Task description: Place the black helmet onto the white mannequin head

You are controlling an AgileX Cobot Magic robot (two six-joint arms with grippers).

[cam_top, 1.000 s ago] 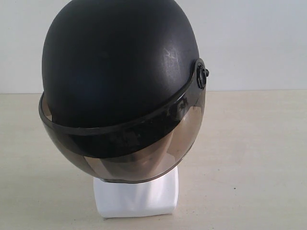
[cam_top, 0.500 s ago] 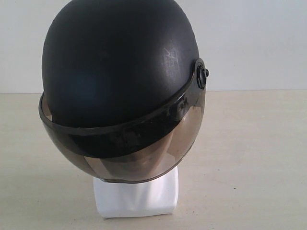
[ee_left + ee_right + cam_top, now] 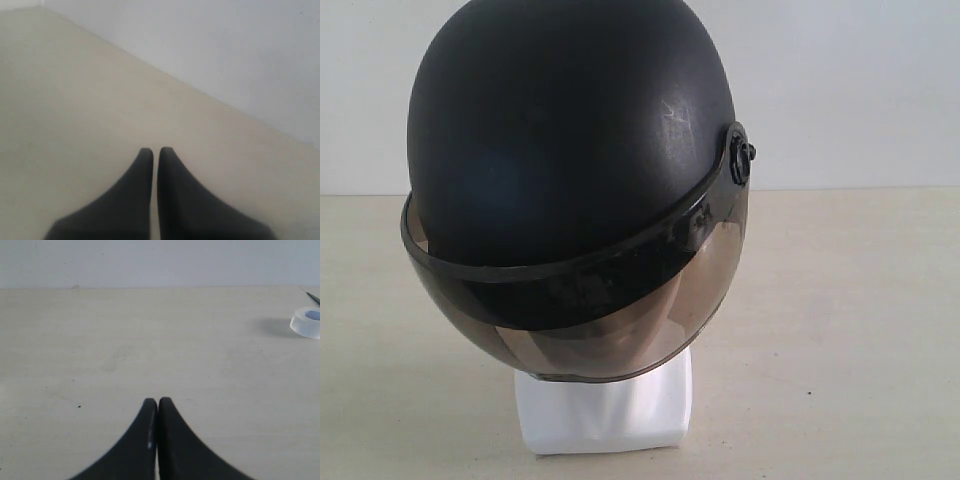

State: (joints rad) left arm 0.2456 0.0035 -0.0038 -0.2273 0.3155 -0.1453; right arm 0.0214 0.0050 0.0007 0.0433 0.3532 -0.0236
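**Matte black rounded helmet seated on glossy white mannequin head**

Centre-left of exterior frame; only the head's base shows, lower centre. Left gripper, right gripper: fingers pressed together, empty.

The black helmet sits over the white mannequin head and hides all of it but the neck and the squarish base, which stands on the pale counter. The smoky brown visor is down across the face, and its lower edge reaches the neck. A black pivot knob holds the visor at the helmet's side. A plain white wall rises behind the counter.
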